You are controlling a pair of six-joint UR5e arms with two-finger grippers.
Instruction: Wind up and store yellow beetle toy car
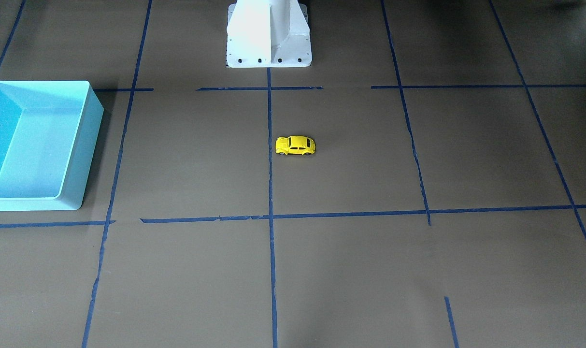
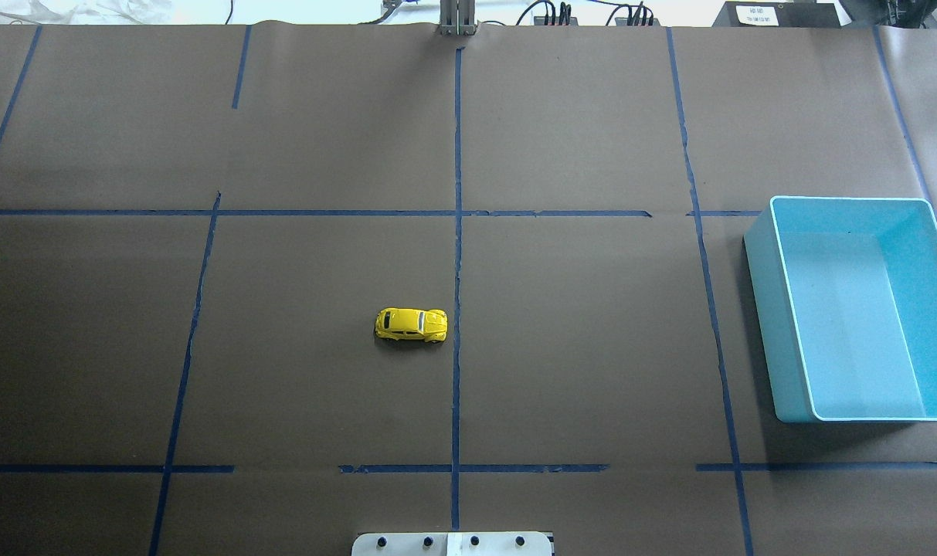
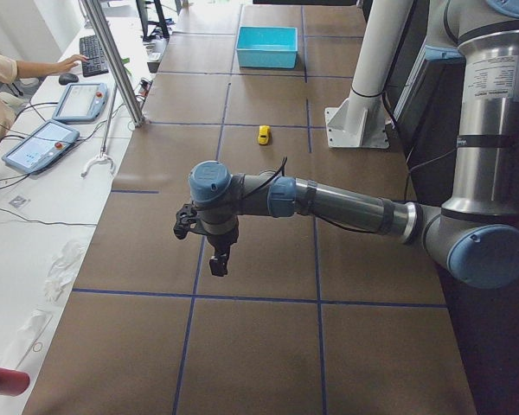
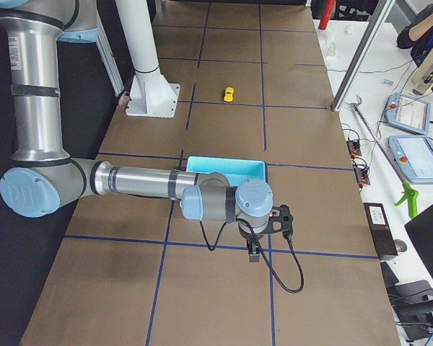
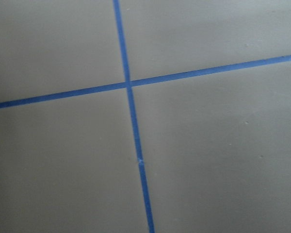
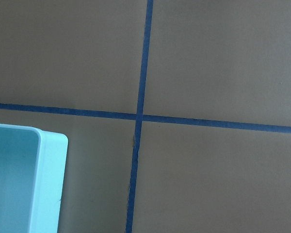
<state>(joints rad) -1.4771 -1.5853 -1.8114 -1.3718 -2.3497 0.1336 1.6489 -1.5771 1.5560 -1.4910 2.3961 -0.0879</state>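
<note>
While the car (image 2: 411,325) is sitting untouched at the table (image 2: 592,347) centre, well apart from the bin (image 2: 777,324), winding and storing are both remaining. The left gripper (image 3: 220,262) and right gripper (image 4: 254,252) are hanging away, and their opening cannot be told.

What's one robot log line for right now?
yellow beetle toy car: untouched | light blue bin: empty | left gripper: away from car, state unclear | right gripper: near bin, state unclear
</note>
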